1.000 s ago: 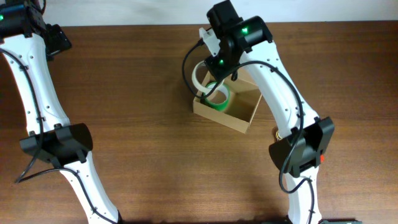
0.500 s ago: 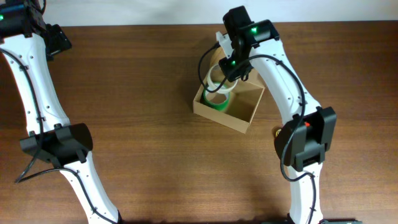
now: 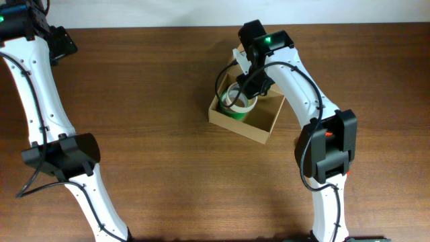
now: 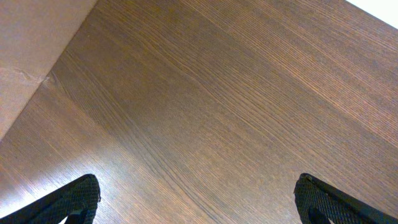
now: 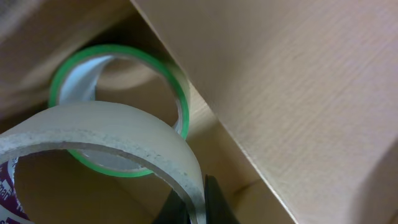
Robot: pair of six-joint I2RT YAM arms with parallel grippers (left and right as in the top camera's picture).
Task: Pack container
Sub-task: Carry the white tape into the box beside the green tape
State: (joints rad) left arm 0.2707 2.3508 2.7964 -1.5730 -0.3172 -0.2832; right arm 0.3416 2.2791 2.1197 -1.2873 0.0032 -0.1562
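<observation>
This looks like a robotics lab bench, not a home or a shop. I am two white arms with black joints, the left arm (image 3: 33, 101) rising from 7 o'clock and the right arm (image 3: 306, 94) from 5 o'clock, over a dark wood-grain table (image 3: 154, 134). Green status lights (image 3: 267, 40) glow on my housings, and bare black cables (image 3: 220, 75) loop along my links. A pale plain surface (image 3: 168, 13) lies beyond the table's 12 o'clock edge. The props are plain test goods: a brown box (image 3: 261, 128) a little toward 2 o'clock of centre, holding a green tape roll (image 3: 236, 111), with a clear tape roll (image 5: 112, 134) over it.
</observation>
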